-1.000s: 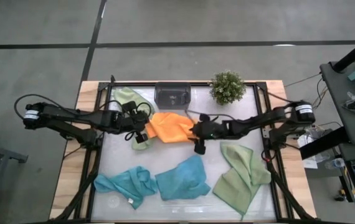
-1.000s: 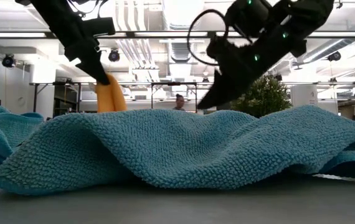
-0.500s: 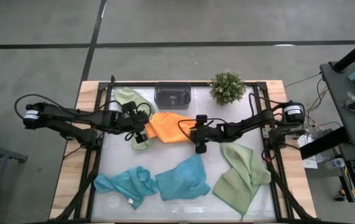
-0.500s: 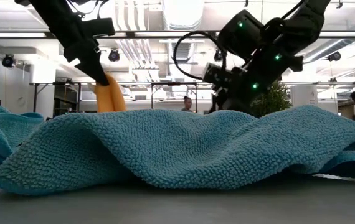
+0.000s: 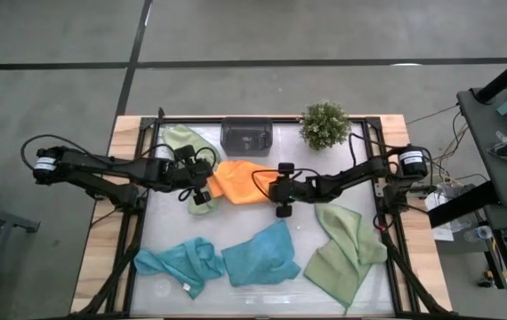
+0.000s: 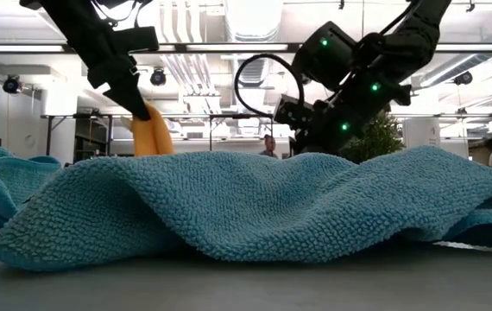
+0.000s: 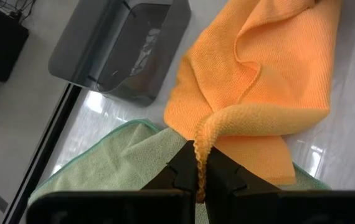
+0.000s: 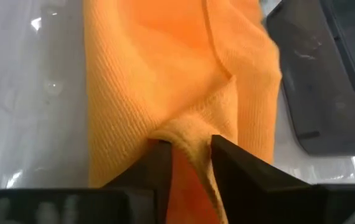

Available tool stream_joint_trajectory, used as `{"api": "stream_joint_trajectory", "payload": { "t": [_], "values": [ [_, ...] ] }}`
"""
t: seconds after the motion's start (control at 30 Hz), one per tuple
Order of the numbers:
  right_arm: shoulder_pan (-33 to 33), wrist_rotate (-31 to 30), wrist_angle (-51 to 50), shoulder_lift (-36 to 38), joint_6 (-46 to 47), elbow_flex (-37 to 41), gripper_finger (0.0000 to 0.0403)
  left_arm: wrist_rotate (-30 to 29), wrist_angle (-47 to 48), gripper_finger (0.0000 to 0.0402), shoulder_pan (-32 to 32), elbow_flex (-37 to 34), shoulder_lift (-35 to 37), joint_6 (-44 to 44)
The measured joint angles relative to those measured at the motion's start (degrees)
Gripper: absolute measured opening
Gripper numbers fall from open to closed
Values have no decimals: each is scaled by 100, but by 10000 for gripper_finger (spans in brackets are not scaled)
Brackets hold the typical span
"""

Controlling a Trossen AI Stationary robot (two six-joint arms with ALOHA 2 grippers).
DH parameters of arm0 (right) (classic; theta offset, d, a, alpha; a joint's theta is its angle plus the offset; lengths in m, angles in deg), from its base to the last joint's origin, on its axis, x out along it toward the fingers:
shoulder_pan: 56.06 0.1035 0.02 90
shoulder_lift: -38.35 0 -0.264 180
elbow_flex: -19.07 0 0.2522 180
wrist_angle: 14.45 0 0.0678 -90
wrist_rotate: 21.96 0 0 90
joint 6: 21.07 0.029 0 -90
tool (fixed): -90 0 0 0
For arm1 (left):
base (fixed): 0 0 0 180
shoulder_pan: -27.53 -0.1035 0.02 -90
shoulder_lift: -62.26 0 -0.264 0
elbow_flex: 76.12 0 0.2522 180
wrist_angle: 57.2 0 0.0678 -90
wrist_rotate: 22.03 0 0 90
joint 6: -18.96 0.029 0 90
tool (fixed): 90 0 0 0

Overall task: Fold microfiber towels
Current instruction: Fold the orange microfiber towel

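Note:
The orange towel lies crumpled at the table's middle, partly over a sage green towel. My left gripper is shut on its left end, which it holds raised. My right gripper is at the towel's right side, its fingers closing on a raised fold. In the low view the right gripper's fingertips are hidden behind a teal towel. My left gripper pinches a rolled corner of the orange towel between its two fingers, slanting down from the table's left. That end is lifted and hangs from the fingers; the rest lies on the table and on the green towel. My right gripper is closing on a bunched-up fold at the orange towel's right side between its two fingers, slanting down from the table's right. Several layers are gathered in the gap. The cloth around the fold lies slack on the table.
A dark grey tray and a potted plant stand at the far edge. Two teal towels and a second sage green towel lie crumpled along the near half.
My right gripper has gone down onto the orange towel's right side, rolling its wrist as it went. In the low view its fingertips have sunk behind the teal towel. The left gripper has kept still with its end raised.

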Motion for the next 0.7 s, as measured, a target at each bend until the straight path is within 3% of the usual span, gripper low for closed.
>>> {"api": "stream_joint_trajectory", "payload": {
  "t": [0.27,0.47,0.7],
  "values": [
    [80,22,-55,213,110,0,17,0,-4,0,0,-2,0,6],
    [127,28,-695,1131,181,0,9,58,24,0,-2,42,143,49],
    [129,345,-1953,2784,386,0,9,1526,67,0,-13,252,287,725]
  ]
}}
